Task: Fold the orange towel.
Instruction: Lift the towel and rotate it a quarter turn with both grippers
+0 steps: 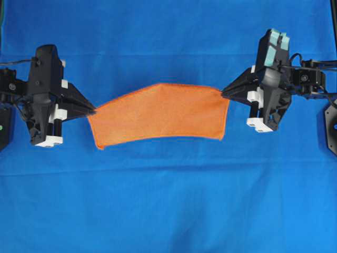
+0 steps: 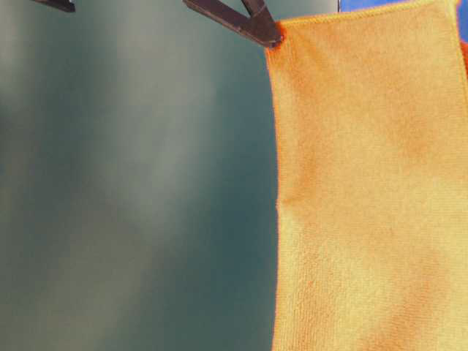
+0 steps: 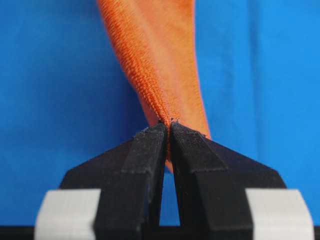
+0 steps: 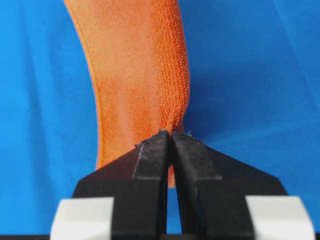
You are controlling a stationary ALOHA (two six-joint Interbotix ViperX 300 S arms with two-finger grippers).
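Observation:
The orange towel [image 1: 160,113] hangs stretched between my two grippers above the blue cloth, its top edge arched and its lower edge curving. My left gripper [image 1: 93,111] is shut on the towel's left corner; in the left wrist view the jaws [image 3: 168,125] pinch the hem of the orange towel [image 3: 155,55]. My right gripper [image 1: 222,93] is shut on the right corner; its fingertips [image 4: 170,134] clamp the orange towel [image 4: 135,75]. From table level the orange towel [image 2: 373,190] hangs down from one gripper [image 2: 270,36] at the top.
A large blue cloth [image 1: 168,200] covers the whole table under the towel. Both arm bodies [image 1: 45,95] [image 1: 274,84] stand at the left and right sides.

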